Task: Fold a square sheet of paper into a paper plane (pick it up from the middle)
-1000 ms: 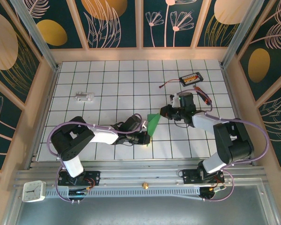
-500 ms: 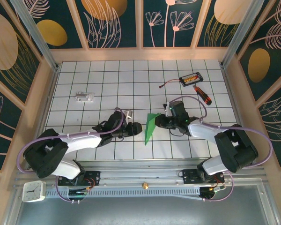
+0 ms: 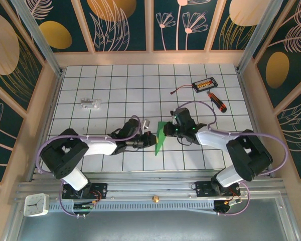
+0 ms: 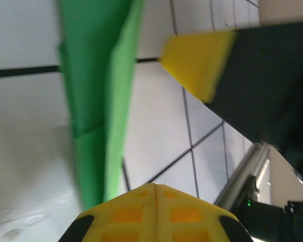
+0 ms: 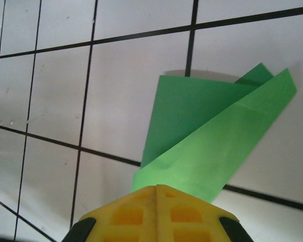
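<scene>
Far left of the table (image 3: pixel 115 85): a small white part (image 3: pixel 90 104), well apart from the work, with bare tiles all round it.

Left gripper (image 3: pixel 150 141): low over the tiles, just left of the paper. In its wrist view the jaws are fully together. The paper's edge runs down just beside the tip, and nothing green shows between the pads.

Green paper (image 3: pixel 160 136): mid-table, between the two grippers, creased into a narrow pointed wedge of overlapping layers. In the right wrist view one flap stands off the tiles and casts a shadow.

Handling (judgement):
- Very light and thin, limp across the flat and stiff only along its creases.
- Likely to skate on the glossy tile when pushed.
- Marks easily under a hard pinch.
- Best hold is on a doubled folded edge, about mid-length. The loose flap will probably spring back.

Right gripper (image 5: pixel 156 190): jaws closed. The paper's near edge reaches the tip. Cannot tell whether a corner is nipped or merely pressed.

Back right: a black box (image 3: pixel 205 84) and a utility knife, both well apart from the paper.

Room: open tiles lie behind and to the left, and the side walls are well off. The table's near edge is fairly close. The two wrists are near each other, so sideways moves are the tight ones.
</scene>
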Robot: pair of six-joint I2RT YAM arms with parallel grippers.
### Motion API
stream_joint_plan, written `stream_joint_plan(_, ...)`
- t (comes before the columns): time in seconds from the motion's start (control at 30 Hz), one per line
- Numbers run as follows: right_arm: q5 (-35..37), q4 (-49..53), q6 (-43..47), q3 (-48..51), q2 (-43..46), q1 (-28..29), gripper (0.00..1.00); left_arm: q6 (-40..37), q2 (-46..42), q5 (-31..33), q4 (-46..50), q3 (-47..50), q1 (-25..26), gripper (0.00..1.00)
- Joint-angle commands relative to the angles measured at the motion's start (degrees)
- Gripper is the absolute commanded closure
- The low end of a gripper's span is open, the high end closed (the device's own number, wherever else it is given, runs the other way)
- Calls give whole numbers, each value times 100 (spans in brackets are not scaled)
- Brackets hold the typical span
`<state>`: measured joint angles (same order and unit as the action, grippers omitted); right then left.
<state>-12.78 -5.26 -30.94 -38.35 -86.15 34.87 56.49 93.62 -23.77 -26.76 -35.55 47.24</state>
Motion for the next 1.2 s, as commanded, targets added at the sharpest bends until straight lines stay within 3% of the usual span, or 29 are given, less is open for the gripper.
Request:
stream_joint_plan(0.0,-849,-504,124,-2,-293,-275,98,290,420,-439,-680,-195,135,100)
stream_joint_plan(0.17,-1148,-805,118,45,-723,-523,100,212,945,-487,-627,-554,134,100)
stream_joint_plan(0.37,-1011,-653,114,91,-1115,-533,100,325,1217,-392,-572,-365,114,100)
stream_joint_plan(0.7,-718,-148,165,126,-1288,-551,100,259,1215,-532,-347,28,74,100)
stream_joint_plan(1.17,-577,237,198,12,-1426,-558,100,-525,916,-824,826,247,315,100)
